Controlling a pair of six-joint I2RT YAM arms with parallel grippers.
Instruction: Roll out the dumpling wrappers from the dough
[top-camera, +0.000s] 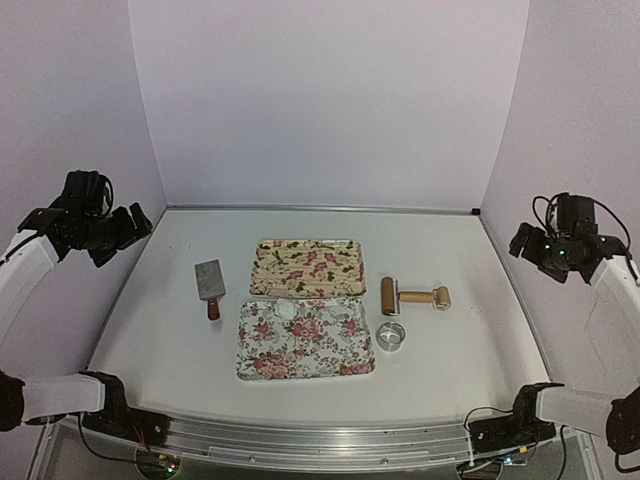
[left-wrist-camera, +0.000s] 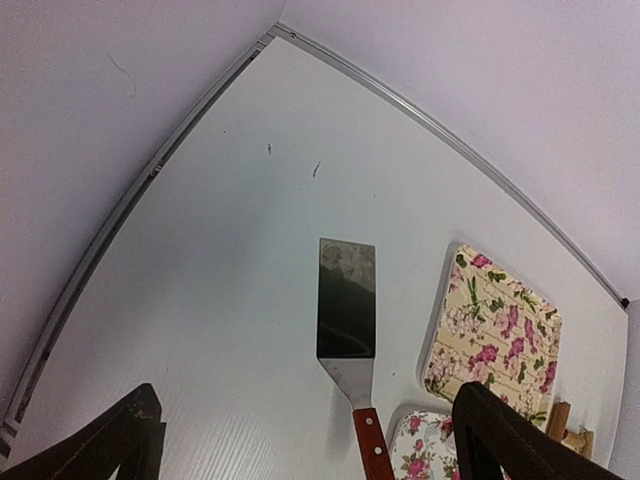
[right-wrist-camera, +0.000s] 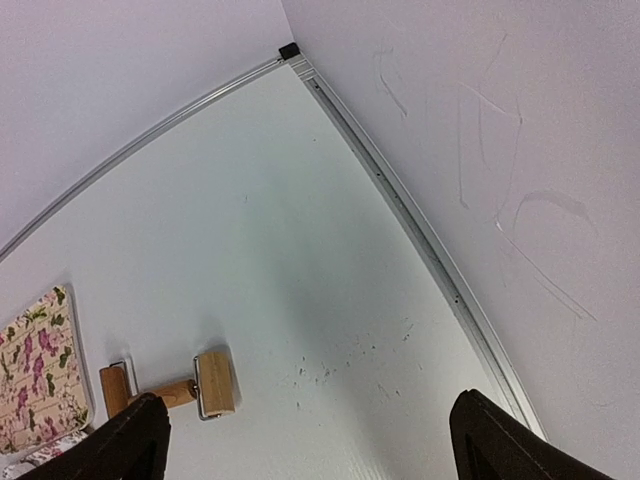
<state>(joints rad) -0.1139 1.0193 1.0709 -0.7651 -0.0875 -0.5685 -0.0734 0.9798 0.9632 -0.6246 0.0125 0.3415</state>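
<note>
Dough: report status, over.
Left end effector open, empty. Right end effector open, empty. Dough on near tray, unrolled. Roller lying free; nothing blocking.

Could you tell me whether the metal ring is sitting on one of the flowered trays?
No, the metal ring lies on the table itself, just right of the nearer flowered tray.

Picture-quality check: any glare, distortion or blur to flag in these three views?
Top external: even soft light, faint shadows, sharp throughout, small glints on the metal ring. Left wrist: fisheye bends the table's back rail; the spatula blade mirrors dark, no blown-out glare. Right wrist: same bending; the roller sits sharp near the lower edge.
</note>
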